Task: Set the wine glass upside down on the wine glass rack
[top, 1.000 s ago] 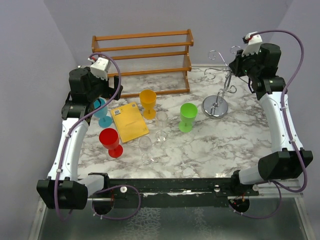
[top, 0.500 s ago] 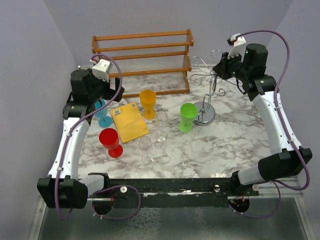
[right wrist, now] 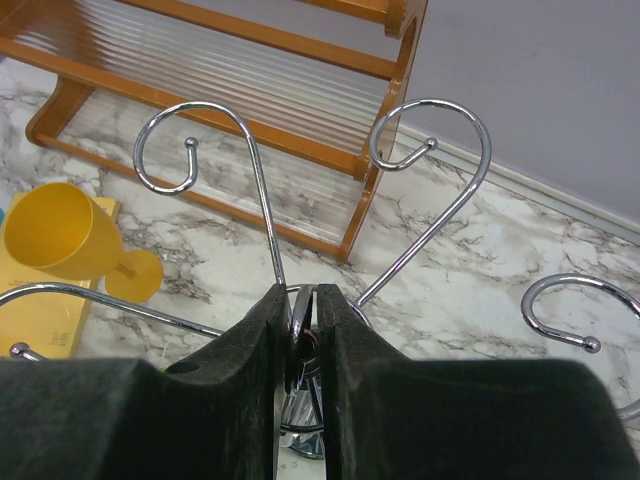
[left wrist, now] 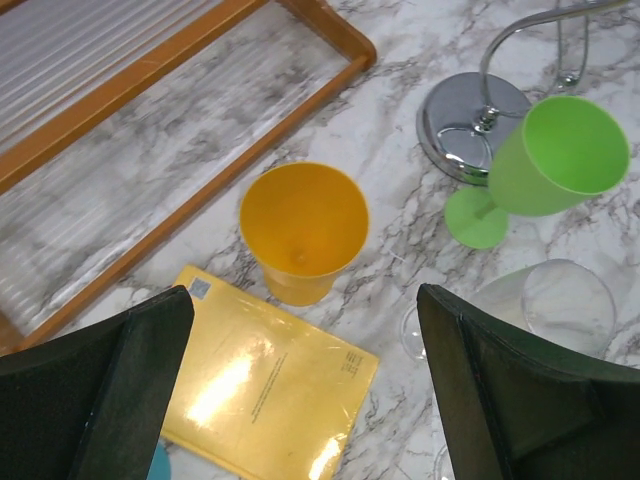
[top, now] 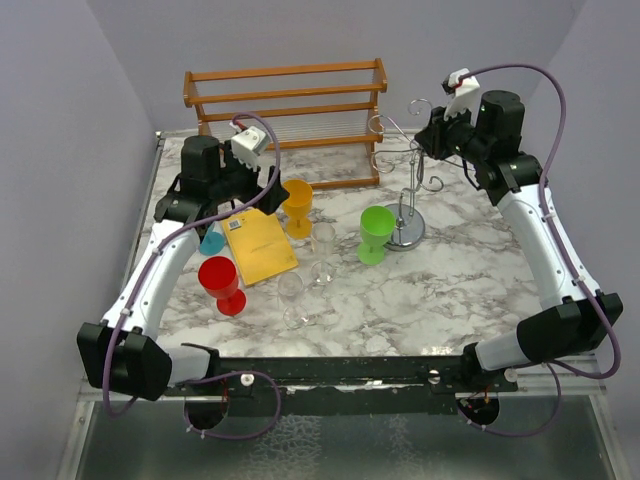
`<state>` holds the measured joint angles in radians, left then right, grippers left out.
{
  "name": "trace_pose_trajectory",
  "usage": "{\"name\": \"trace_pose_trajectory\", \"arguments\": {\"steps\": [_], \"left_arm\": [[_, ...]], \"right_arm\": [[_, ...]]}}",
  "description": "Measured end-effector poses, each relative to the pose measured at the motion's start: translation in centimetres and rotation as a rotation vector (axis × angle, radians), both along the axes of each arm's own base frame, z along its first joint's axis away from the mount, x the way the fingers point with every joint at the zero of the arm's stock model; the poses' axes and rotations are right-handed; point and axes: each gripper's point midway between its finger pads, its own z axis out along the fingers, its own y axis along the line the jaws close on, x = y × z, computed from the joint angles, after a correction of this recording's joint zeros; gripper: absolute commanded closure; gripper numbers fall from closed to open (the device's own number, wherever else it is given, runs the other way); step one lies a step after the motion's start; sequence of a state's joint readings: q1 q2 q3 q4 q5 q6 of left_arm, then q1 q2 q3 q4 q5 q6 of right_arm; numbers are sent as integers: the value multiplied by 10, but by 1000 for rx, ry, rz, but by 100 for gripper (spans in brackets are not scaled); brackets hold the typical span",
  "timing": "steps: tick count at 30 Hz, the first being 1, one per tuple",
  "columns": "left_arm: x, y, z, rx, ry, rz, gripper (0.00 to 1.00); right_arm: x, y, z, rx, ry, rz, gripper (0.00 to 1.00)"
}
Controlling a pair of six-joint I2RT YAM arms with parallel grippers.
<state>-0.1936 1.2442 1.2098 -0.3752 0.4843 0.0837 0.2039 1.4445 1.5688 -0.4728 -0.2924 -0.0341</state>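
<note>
The wine glass rack [top: 406, 228] is a silver wire stand with a round disc base, just right of the green cup [top: 376, 232]. My right gripper [top: 427, 140] is shut on the rack's top hub, where its curled wire arms [right wrist: 262, 200] spread out; the right wrist view shows the fingers [right wrist: 255, 340] clamped on it. Two clear wine glasses [top: 322, 240] stand upright mid-table. My left gripper [top: 255, 188] is wide open and empty, hovering above the yellow book [left wrist: 260, 390] and orange cup [left wrist: 303, 225]. One clear glass [left wrist: 555, 300] and the rack base [left wrist: 470, 115] show in the left wrist view.
A brown wooden slatted shelf [top: 285, 110] stands at the back. A red cup [top: 220, 282] and a blue cup [top: 210, 240] stand at the left, by the yellow book [top: 258, 243]. The orange cup [top: 296, 203] is behind the glasses.
My right gripper has pulled the rack leftward across the table to beside the green cup. My left arm has swung right and forward, over the book and orange cup.
</note>
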Motion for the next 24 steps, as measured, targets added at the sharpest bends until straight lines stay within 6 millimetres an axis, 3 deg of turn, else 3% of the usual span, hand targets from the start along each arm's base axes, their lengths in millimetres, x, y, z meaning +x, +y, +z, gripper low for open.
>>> {"name": "trace_pose_trajectory", "arguments": {"steps": [13, 18, 24], "left_arm": [[-12, -105, 17, -52, 12, -282, 14], [-21, -147, 5, -51, 31, -381, 19], [-47, -187, -15, 21, 20, -559, 25]], "right_arm": [[-3, 0, 7, -14, -34, 17, 27], [-13, -3, 21, -17, -72, 12, 19], [-35, -15, 41, -41, -154, -16, 16]]}}
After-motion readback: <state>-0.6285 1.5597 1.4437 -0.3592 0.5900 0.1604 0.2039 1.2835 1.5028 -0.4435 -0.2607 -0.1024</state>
